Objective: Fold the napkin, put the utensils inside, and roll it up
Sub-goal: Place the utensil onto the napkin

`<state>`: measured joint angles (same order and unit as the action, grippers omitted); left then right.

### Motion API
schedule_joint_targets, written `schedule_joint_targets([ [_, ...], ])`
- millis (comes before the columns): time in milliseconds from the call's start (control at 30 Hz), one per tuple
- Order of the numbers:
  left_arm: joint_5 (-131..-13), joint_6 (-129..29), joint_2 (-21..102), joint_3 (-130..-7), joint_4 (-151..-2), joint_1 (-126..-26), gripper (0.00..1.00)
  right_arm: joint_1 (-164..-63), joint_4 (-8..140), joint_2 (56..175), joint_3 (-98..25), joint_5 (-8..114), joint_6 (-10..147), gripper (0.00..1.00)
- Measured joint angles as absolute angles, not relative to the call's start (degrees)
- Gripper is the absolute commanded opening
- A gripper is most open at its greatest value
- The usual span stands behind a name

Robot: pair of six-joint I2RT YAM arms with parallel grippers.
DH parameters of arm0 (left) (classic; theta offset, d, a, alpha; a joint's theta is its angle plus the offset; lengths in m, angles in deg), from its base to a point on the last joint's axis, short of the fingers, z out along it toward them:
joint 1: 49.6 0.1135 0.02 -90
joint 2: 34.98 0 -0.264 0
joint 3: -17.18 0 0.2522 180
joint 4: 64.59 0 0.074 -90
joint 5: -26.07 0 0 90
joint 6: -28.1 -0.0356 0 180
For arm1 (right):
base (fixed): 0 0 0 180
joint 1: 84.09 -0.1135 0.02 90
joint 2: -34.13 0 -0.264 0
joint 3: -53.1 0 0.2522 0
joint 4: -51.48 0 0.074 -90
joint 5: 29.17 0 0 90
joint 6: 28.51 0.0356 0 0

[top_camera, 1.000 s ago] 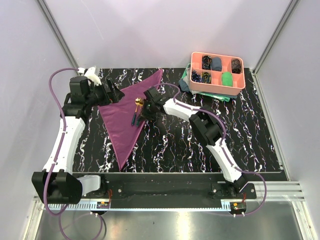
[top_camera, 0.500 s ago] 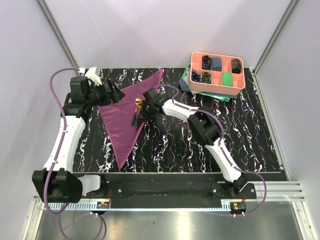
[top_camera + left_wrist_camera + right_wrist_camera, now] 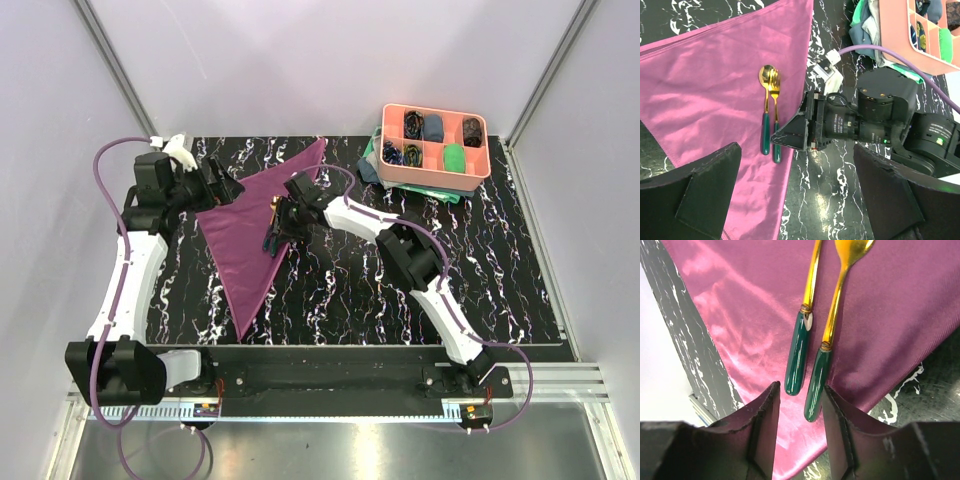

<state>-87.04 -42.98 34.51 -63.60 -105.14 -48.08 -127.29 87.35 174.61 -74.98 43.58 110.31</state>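
The napkin (image 3: 240, 245) lies on the bench (image 3: 400, 280) already folded into a long triangle. The spoon (image 3: 765, 115) and fork (image 3: 775, 120) rest side by side on it close to its right-hand edge, gold heads toward the far side and handles toward the arms — a placement that looks meant to let the cloth wrap over them from that edge. The right fingers (image 3: 764, 425) sit low on either side of the fork's handle end, narrowly parted and gripping nothing, perhaps to square the pair up. The left fingers (image 3: 702, 192) are spread wide and empty near the napkin's left corner — probably poised to pin or lift the cloth once rolling begins.
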Motion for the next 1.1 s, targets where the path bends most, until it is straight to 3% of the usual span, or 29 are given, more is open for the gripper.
schedule_joint_targets([
  [333,-87.35,-42.78,34.14,-63.60,-105.14,-46.57,0.97,-125.63,87.33,174.15,-75.11,44.41,104.32,0.48],
  [733,-86.14,-42.81,30.71,-62.53,-103.30,-45.00,0.97,-114.38,79.37,173.30,-74.92,43.55,101.70,0.49],
  [1100,-83.17,-44.14,30.73,-62.42,-103.30,-45.00,0.97,-108.04,77.08,182.09,-82.63,40.65,103.55,0.49],
])
